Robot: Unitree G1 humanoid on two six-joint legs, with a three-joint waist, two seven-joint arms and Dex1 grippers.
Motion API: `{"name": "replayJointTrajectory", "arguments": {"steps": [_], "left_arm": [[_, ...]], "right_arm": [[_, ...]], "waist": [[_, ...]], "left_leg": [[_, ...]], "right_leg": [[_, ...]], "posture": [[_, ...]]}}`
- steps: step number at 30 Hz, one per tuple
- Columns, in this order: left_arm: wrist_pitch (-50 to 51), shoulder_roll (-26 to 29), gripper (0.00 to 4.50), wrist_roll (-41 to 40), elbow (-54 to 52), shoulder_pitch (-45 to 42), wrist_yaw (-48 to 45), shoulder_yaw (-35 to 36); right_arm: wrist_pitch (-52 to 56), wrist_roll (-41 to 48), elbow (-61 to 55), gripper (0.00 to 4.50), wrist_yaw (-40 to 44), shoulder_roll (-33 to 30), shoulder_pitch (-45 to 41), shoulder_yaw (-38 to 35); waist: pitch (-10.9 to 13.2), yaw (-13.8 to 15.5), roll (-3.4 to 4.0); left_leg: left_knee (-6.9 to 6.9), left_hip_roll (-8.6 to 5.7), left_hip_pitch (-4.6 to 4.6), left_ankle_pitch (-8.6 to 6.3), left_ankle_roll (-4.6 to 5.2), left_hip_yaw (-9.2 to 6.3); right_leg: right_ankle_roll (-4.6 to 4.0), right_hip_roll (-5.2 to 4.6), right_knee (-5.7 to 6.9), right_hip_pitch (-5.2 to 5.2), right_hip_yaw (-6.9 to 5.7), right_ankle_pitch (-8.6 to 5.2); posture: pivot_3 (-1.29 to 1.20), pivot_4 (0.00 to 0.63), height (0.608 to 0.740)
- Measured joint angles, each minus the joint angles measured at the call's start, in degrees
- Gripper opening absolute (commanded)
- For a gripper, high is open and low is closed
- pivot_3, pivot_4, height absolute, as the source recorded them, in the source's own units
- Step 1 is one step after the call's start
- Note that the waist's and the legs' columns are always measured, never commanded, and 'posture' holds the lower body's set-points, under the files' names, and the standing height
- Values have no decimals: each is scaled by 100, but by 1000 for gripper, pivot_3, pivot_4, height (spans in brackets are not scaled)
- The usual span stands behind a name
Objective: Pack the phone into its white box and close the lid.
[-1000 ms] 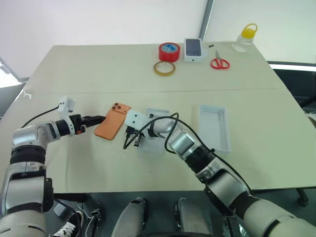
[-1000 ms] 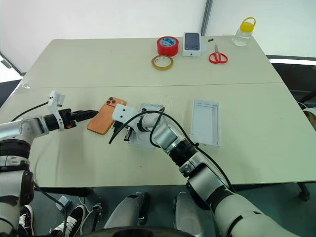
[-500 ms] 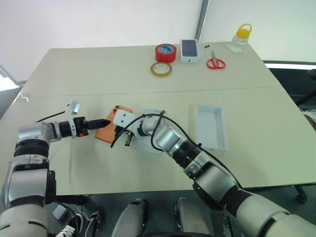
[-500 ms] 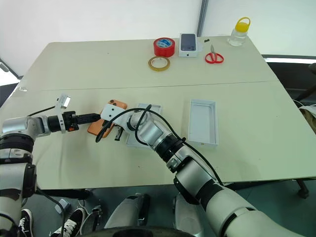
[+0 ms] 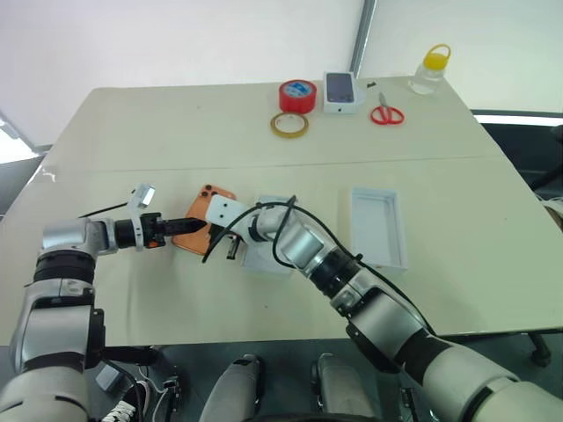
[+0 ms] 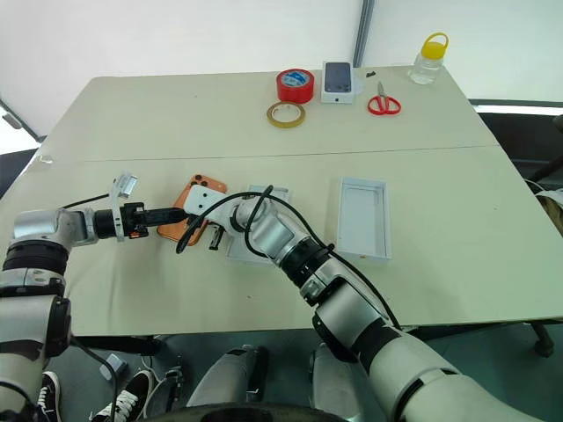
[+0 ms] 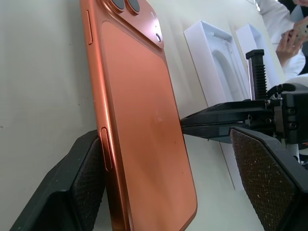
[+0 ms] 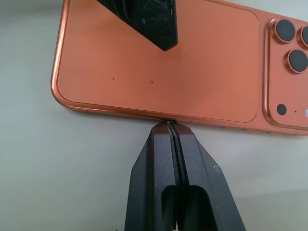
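The orange phone lies face down on the table, its dark lenses at the far corner. My left gripper is open and straddles the phone's near end: one pad rests against a long edge, the other pad stands clear of the opposite side. My right gripper is shut, and its tip touches the phone's other long edge. The white box sits empty to the right of both arms.
A white insert with an oval recess lies under my right forearm. At the far edge stand a red tape roll, a tan tape ring, a small white box picturing a phone, red scissors and a yellow-capped bottle. A person's hand shows beyond the table.
The camera has shifted. My left gripper has moved right from beside the phone until its fingers straddle it. My right gripper has come up against the phone's other edge.
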Motion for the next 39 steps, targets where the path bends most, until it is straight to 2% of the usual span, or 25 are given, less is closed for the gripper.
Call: {"name": "replayJointTrajectory", "arguments": {"steps": [2,3,5,12,15,17,29,30,32,38,39], "left_arm": [[18,16,4014,-9,75,-3,-8,75],[23,13,3476,-11,124,-2,-2,133],[22,-3,2742,-12,220,-2,77,214],[162,-78,2742,-129,247,101,90,377],[219,-79,1814,-141,230,160,52,390],[256,-98,874,-141,244,230,57,392],[532,-110,874,-385,147,457,-11,514],[559,-110,437,-401,135,462,-8,535],[760,-129,11,-624,70,465,-124,633],[773,-175,11,-863,-45,696,144,1094],[861,-224,1,-953,-135,742,291,1247]], "right_arm": [[-7,-12,0,19,5,-12,7,0],[-12,-18,-1,0,10,-19,11,0],[-40,-19,-21,0,23,-30,33,0],[-62,-41,-210,0,95,-113,162,11],[-52,-47,-239,0,106,-122,175,11],[-51,-46,-246,0,112,-123,177,11],[-37,-84,-360,0,146,-141,262,18],[-42,-89,-367,0,147,-141,272,18],[-139,-72,-429,0,176,-174,345,-2],[-456,698,-1069,0,486,-177,717,-676],[-449,853,-1227,255,528,-173,680,-807]], "waist": [[-2,-8,2],[-2,-12,3],[-3,-26,1],[-4,-28,1],[-4,-36,1],[-4,-42,1],[-10,-43,-4],[-10,-43,-4],[-12,-44,-5],[-11,-112,-5],[-11,-120,-5]], "left_leg": [[0,0,0,0,1,-1],[0,0,0,0,1,-1],[1,0,0,0,1,-1],[1,0,0,0,1,-2],[0,1,0,0,0,-2],[0,1,0,0,1,-1],[0,3,1,-3,4,-3],[-1,3,1,-3,4,-3],[-1,4,3,-4,7,-3],[-3,10,0,-11,19,-4],[-2,11,0,-11,19,-4]], "right_leg": [[0,0,2,-1,0,0],[0,1,3,-1,0,0],[0,-1,5,-3,0,0],[1,-1,7,-3,1,-1],[1,-2,9,-5,1,-1],[1,-2,10,-7,2,-1],[0,-1,18,-9,6,-1],[0,-1,18,-9,6,-1],[0,-1,18,-8,6,-1],[0,1,26,-15,7,-1],[0,2,27,-15,7,-1]], "posture": [[0,150,740],[0,150,740],[0,150,740],[0,150,740],[0,150,740],[0,150,740],[0,150,740],[0,150,740],[0,150,740],[0,150,740],[0,150,740]]}}
